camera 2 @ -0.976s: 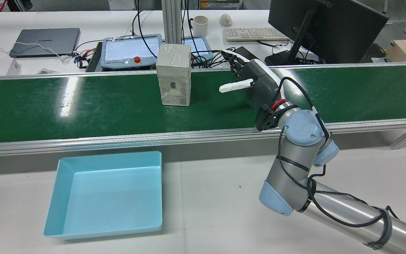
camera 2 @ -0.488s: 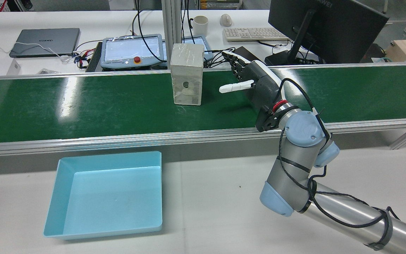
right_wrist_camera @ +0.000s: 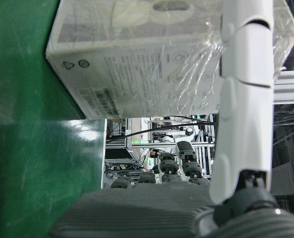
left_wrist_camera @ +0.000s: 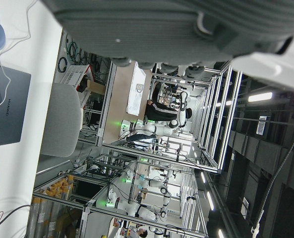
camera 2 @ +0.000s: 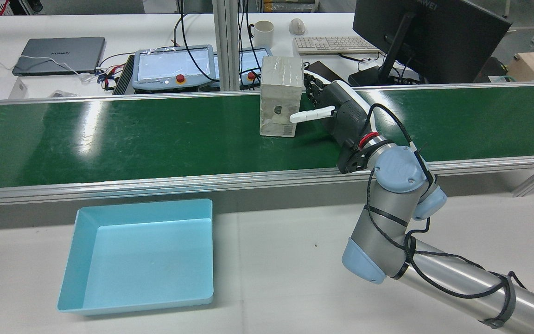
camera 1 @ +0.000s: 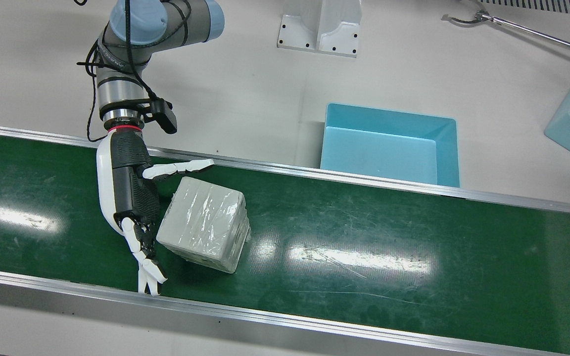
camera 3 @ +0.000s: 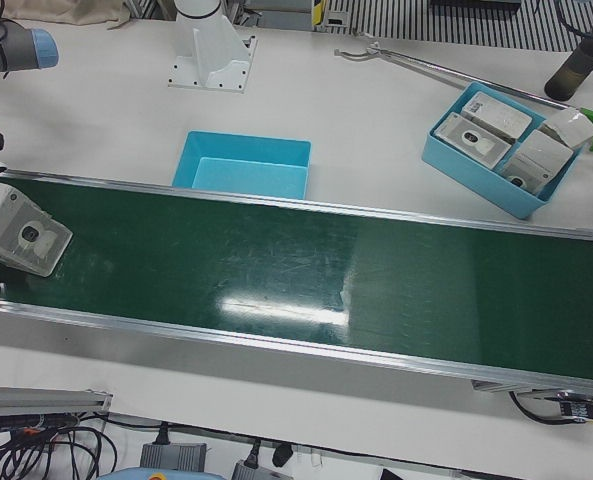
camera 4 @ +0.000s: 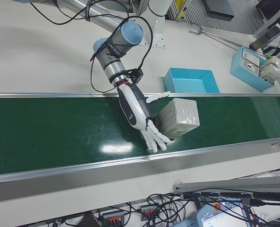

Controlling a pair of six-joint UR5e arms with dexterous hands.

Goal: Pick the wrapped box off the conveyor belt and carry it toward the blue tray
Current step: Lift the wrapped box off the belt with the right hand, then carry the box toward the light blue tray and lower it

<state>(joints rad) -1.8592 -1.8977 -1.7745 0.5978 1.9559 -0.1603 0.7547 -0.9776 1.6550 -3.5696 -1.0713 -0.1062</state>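
Green conveyor belt [camera 1: 364,237], white table [camera 1: 245,94], blue tray [camera 1: 389,148]

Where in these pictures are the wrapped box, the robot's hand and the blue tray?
wrapped box [camera 1: 206,225]: front view, on its plastic-covered top face.
right hand [camera 1: 129,190]: front view, on the dark palm beside the box.
blue tray [camera 2: 144,257]: rear view, on its bare floor.

Front view overhead, rear view opposite; both share conveyor belt [camera 1: 364,232].
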